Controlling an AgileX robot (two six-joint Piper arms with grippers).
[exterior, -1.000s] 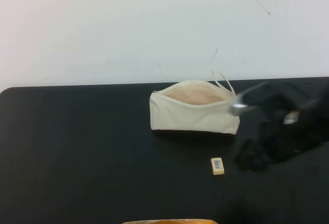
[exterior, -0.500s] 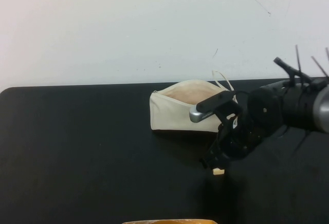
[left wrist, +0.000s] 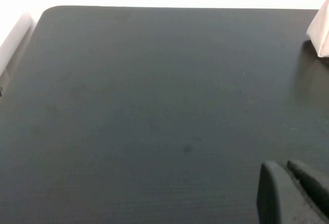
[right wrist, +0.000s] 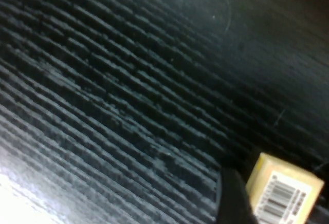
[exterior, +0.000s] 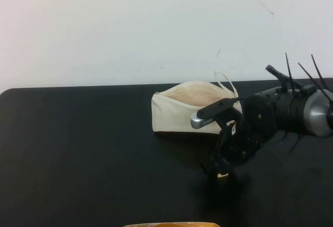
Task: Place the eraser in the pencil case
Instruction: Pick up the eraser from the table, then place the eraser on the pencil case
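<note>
The cream-white pencil case [exterior: 195, 108] lies unzipped at the table's back centre, its beige lining showing and its loop strap at the right end. One corner of it shows in the left wrist view [left wrist: 321, 29]. The tiny cream-yellow eraser [exterior: 223, 175] lies on the table in front of the case's right end, mostly covered by my right arm. My right gripper [exterior: 220, 167] is down over it, open. In the right wrist view one dark finger [right wrist: 232, 199] lies against the side of the barcode-labelled eraser [right wrist: 285, 190]. My left gripper [left wrist: 288, 193] is shut and empty over bare table.
The black table [exterior: 78, 154] runs to a white wall behind. An orange-yellow object [exterior: 171, 225] shows at the front edge. My right arm's cables and cable ties [exterior: 307, 76] stick up at the right.
My right arm swung in from the right and came down over the eraser. In the last half second it lowered slightly. The case and eraser have not moved.
</note>
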